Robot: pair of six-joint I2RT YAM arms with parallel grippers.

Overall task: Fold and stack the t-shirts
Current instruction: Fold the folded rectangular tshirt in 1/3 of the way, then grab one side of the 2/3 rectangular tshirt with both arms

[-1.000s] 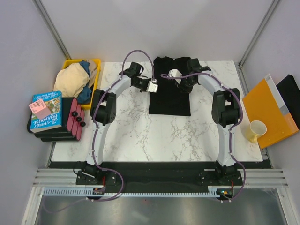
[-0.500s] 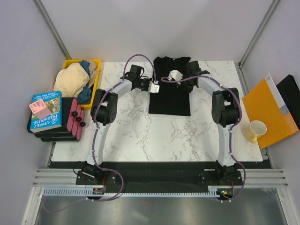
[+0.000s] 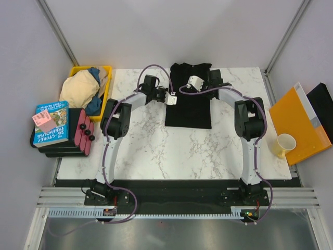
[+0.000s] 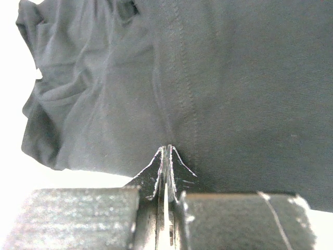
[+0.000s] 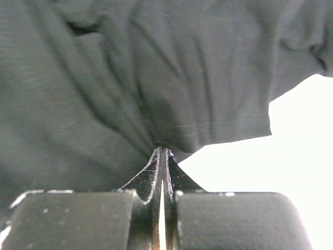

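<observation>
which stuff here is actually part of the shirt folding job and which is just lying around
Job: black t-shirt on the table; beige t-shirt and blue t-shirt in the yellow bin.
Lying about: book, red cylinders, orange folder, mug.

1. Robot lab cell here: plain grey walls (image 3: 182, 31), metal frame posts (image 3: 54, 28).
2. Two arms (image 3: 115, 121) bolted to a rail (image 3: 177, 198) beside a marble-look table (image 3: 171, 151).
3. Props at the edges: bin (image 3: 107, 70), books (image 3: 50, 125).

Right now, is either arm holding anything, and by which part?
Both hold the black t-shirt: left gripper pinches its edge at a seam, right gripper a gathered fold near its edge.
</observation>
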